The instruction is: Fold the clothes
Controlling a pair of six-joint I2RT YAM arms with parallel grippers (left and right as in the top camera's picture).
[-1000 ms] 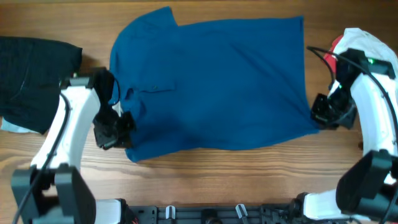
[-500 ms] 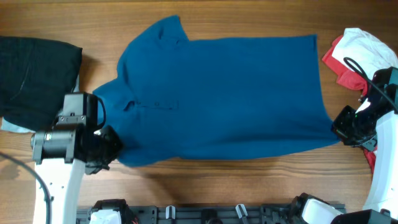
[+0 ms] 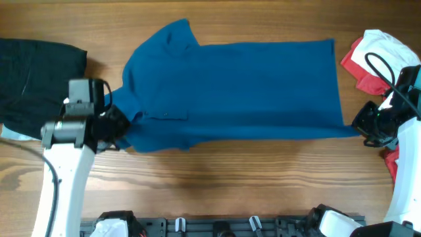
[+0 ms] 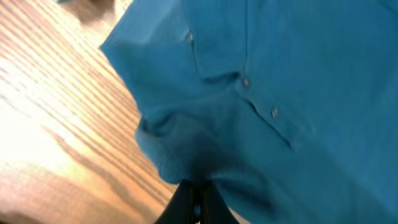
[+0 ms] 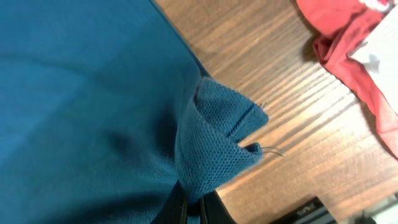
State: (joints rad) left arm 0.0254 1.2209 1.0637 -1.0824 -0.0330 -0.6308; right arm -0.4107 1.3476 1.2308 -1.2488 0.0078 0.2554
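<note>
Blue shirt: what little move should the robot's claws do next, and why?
Probably carry the blue shirt by its near edge across toward its far edge and lay it down. The left claw and right claw are each shut on that near edge, stretched between them, while the rest lies flat.

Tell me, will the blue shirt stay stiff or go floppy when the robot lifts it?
Probably floppy: the blue shirt bunches into soft folds where the right end effector pinches its corner. It would likely sag between grips, as it also wrinkles at the left end effector. It seems light: thin knit fabric.
</note>
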